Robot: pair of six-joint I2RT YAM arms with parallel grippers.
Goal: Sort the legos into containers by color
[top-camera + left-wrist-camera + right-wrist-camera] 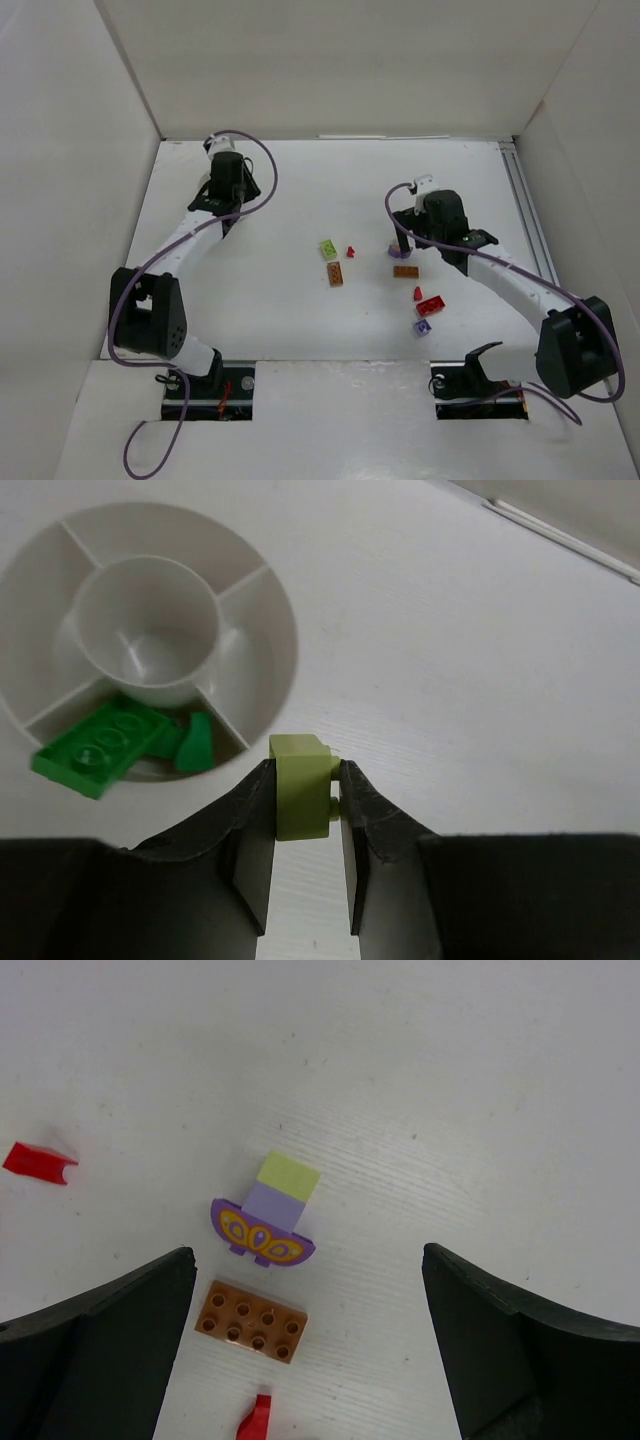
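Left tool: we see the left tool (304, 778) narrow, squeezing a lime-yellow lego (298, 752) between its two black fingers.
Near it: the round white dish (278, 630) sits just past that lego, and the lego is held outside the rim.
In the dish: a flat green lego (95, 745) and a small green lego (196, 745) share one outer part. The flat one sticks out over the rim.
Right tool: we see the right tool (308, 1253) wide, holding nothing. It hangs over a purple lego (262, 1230) with a lime piece (288, 1175) touching it.
Around it: an orange-brown lego (252, 1320) lies just beside the purple one. A red lego (38, 1160) lies farther off.
Surface: we see a white surface (270, 330) with loose legos (334, 274) near the middle.
Room: plain white walls (330, 70) stand on three sides.
Arms: the left arm (175, 245) reaches to the far left corner. The right arm (510, 280) bends in toward the middle.
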